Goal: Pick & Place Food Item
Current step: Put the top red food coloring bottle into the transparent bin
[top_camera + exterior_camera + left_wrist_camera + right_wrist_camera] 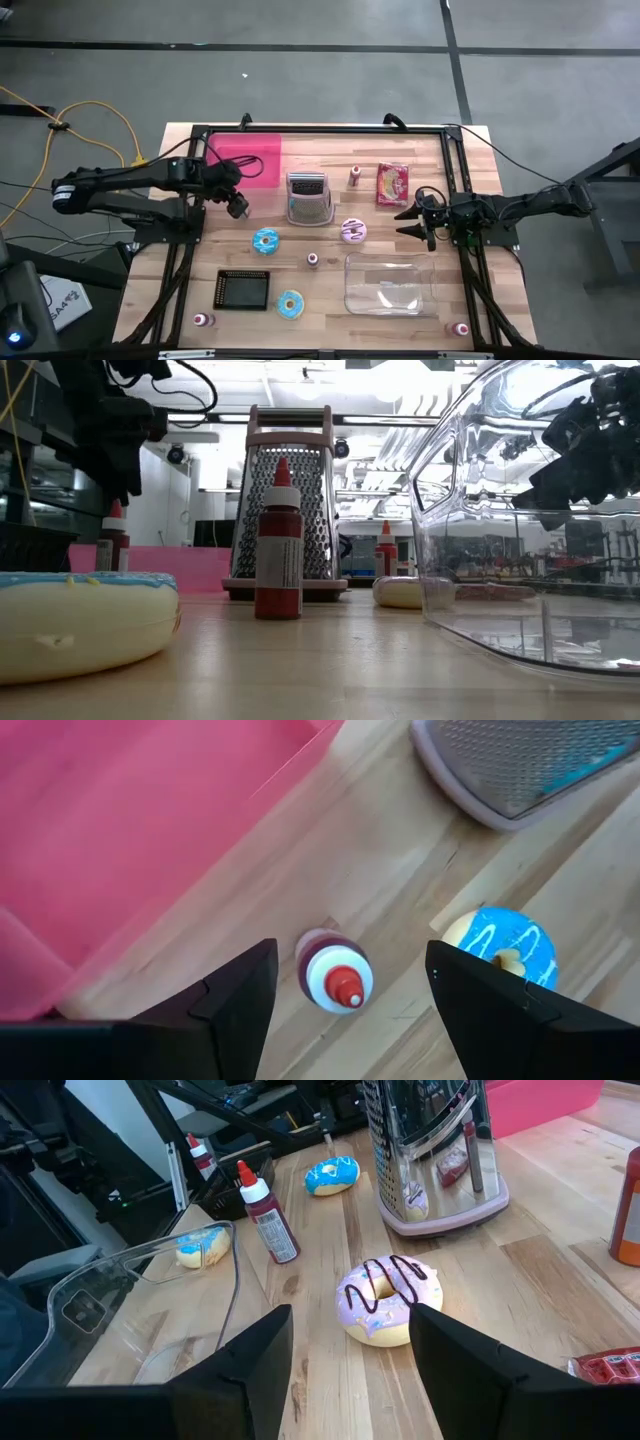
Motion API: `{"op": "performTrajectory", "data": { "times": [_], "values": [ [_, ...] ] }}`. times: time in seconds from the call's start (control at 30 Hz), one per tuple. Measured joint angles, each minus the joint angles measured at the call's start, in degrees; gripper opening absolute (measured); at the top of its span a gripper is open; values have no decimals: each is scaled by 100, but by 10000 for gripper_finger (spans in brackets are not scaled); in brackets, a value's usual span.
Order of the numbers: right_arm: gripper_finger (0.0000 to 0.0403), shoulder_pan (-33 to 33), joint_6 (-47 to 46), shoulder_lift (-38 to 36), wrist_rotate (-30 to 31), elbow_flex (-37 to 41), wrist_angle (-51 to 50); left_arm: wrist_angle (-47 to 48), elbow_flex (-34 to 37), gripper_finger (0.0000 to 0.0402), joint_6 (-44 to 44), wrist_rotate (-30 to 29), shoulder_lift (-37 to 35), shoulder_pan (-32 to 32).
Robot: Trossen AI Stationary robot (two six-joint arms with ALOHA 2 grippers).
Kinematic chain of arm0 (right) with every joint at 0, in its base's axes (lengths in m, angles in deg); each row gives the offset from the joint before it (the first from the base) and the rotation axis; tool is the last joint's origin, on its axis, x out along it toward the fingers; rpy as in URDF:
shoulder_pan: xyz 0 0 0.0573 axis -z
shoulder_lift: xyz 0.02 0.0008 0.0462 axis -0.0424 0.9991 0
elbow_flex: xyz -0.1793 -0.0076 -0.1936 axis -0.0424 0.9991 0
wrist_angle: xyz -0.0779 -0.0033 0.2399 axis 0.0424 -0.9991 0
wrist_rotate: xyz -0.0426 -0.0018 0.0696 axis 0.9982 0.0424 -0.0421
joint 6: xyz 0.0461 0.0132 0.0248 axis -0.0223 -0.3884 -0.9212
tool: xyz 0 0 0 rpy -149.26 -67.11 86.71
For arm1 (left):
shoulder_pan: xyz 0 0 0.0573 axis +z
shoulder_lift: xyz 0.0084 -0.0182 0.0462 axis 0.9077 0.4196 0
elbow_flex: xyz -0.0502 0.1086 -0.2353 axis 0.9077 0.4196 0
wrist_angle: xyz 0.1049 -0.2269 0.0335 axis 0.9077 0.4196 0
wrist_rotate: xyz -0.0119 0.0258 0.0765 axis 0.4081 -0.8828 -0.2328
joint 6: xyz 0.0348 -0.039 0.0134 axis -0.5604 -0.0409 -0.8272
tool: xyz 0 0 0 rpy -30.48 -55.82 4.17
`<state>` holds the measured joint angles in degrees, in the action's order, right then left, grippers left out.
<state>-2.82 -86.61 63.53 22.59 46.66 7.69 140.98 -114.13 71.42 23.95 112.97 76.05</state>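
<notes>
A pink-iced donut (388,1300) with dark drizzle lies flat on the wooden table, just ahead of my right gripper (410,222), which is open and level with nothing between its fingers. A blue-iced donut (266,241) lies flat near the table's middle. Another blue-iced donut (290,305) rests near the front edge. My left gripper (238,208) hangs open, pointing steeply down over a small red sauce bottle (335,972) that stands upright beside the pink tray (245,155); the fingers are above the bottle and touch nothing.
A metal grater (308,197) stands mid-table. A clear plastic container (390,285) sits front right and a black tray (243,290) front left. A red packet (393,183) lies far right. Small sauce bottles (312,260) (355,177) stand scattered about.
</notes>
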Motion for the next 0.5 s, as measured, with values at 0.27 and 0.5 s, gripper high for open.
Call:
{"op": "performTrajectory", "data": {
  "times": [0.27,0.5],
  "values": [
    [189,1,-1,-1,-1,0,0,60,0,248,723,-269,312,-342],
    [189,1,-2,-2,0,0,0,94,0,248,1129,-290,553,-503]
  ]
}}
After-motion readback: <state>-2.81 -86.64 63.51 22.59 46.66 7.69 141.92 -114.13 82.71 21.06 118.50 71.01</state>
